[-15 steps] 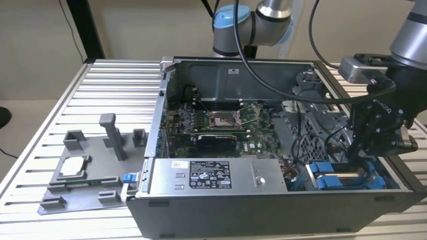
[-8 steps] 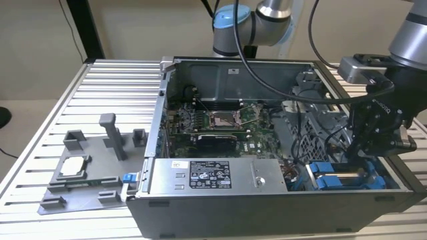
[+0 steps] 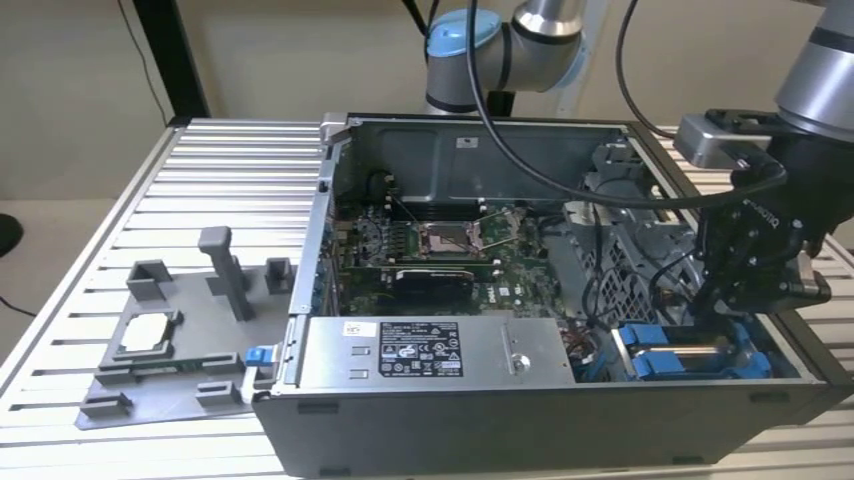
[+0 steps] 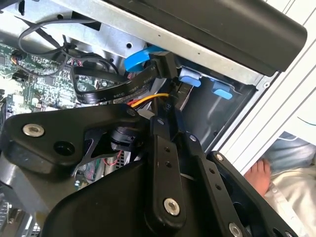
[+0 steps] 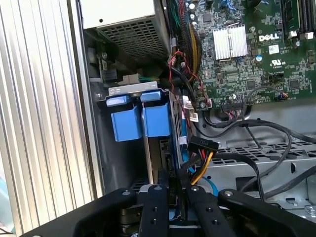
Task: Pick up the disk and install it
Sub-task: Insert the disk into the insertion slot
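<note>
The disk (image 3: pixel 687 353) sits low in the drive bay at the front corner of the open computer case, on the exterior view's right, silver between blue bracket parts. In the first wrist view the disk (image 5: pixel 174 148) stands edge-on beside two blue tabs (image 5: pixel 143 121) and runs down between my fingers. My gripper (image 3: pixel 727 310) reaches straight down into that bay. Its black fingers are drawn close together on the disk's upper edge in both wrist views (image 5: pixel 175 197) (image 4: pixel 165 116). The disk's lower part is hidden inside the bay.
A black connector with yellow and orange wires (image 5: pixel 202 147) and black cables (image 5: pixel 247 128) hang close to the fingers. The grey power supply box (image 3: pixel 427 350) and motherboard (image 3: pixel 441 260) lie beside the bay. A grey fixture plate (image 3: pixel 174 350) rests on the table. A person's foot (image 4: pixel 256 175) shows outside the case.
</note>
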`<state>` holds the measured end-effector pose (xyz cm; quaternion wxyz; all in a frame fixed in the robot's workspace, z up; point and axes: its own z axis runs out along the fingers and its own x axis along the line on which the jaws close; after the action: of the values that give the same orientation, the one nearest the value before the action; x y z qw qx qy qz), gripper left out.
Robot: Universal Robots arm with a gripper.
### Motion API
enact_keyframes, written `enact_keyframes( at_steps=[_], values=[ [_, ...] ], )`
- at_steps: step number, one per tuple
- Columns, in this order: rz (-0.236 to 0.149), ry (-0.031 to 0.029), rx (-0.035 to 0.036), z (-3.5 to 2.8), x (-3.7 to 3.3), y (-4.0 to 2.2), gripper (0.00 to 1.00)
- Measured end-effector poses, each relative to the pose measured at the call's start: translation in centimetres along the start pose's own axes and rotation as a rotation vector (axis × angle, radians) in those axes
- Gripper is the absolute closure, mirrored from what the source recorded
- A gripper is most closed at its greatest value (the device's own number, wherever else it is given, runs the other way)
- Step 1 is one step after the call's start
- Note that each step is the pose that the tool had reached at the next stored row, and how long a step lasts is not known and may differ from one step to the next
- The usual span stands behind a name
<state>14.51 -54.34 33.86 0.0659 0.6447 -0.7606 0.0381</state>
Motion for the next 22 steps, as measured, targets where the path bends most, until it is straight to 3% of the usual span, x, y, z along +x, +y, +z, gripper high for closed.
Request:
enact_keyframes(
  at_steps=[6,17,22],
  values=[
    [-0.017,0.0002,0.0025,0.07,-0.03,0.01,1.00],
    [-0.107,0.0030,0.0162,0.06,-0.03,0.01,1.00],
    [-0.136,0.0097,0.0212,0.17,-0.05,0.01,1.00]
  ],
)
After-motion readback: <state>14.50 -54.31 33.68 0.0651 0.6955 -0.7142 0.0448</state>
